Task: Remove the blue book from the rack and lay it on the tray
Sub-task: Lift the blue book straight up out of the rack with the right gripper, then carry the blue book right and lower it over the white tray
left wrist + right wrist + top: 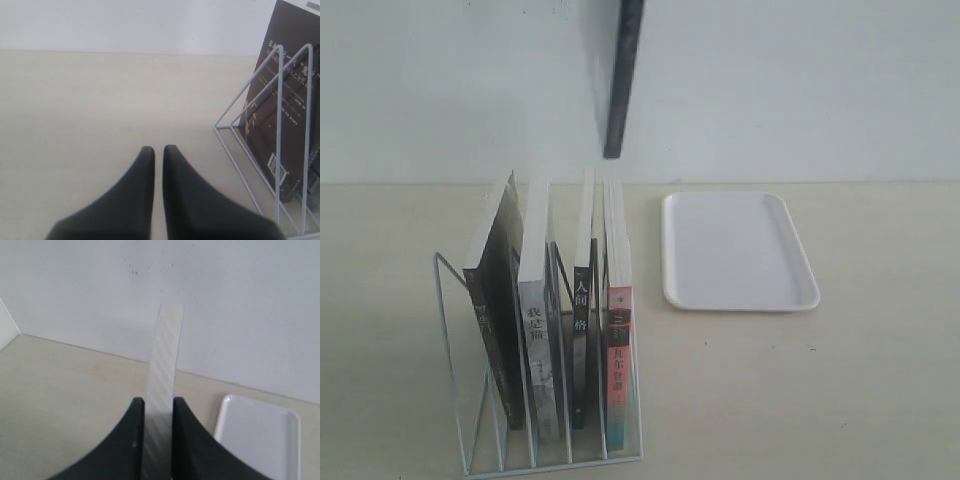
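The blue book (622, 75) hangs upright in the air above the back of the rack (451, 335), its dark edge towards the exterior view. In the right wrist view my right gripper (158, 401) is shut on the book's pale page edge (166, 360). That gripper itself is above the top of the exterior view. The white tray (738, 250) lies flat on the table to the right of the rack, with nothing on it, and its corner (260, 440) shows beside the right fingers. My left gripper (158, 148) is shut with nothing in it, low over the table beside the rack's wire end (280, 100).
Several books stand in the rack: a dark brown-black one (495, 300) (285, 110), a white one (535, 300), a black-spined one (582, 300) and a pink-red-spined one (618, 335). A pale wall runs behind the beige table.
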### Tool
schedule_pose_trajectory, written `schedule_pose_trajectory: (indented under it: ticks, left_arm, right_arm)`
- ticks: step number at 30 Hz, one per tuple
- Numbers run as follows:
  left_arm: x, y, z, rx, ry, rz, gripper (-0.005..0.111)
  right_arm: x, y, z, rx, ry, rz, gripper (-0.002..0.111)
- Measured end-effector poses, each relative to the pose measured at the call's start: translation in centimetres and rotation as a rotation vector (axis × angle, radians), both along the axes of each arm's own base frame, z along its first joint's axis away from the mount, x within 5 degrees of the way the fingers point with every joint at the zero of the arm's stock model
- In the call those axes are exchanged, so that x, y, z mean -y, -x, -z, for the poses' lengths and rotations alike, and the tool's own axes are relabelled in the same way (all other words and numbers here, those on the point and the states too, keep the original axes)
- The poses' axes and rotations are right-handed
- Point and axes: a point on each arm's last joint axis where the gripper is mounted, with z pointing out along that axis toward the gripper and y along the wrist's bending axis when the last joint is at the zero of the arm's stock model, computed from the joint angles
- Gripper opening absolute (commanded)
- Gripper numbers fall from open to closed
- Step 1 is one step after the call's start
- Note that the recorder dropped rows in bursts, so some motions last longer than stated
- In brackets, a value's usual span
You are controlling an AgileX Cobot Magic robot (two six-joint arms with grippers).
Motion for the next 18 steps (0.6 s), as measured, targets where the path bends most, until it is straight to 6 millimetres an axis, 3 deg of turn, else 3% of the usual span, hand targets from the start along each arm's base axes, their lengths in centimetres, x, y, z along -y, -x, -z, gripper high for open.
schedule_pose_trajectory:
  ticks: [8,18]
  left_arm:
    - [0.0,0.0,0.0,0.000,0.000,0.000,0.006]
    - [0.0,0.0,0.0,0.000,0.000,0.000,0.006]
  right_arm:
    - [5.2,2.3,-2.2,0.094,0.033,-0.008,0.000]
    - [10.5,4.2,0.9,0.165,0.305,0.006,0.000]
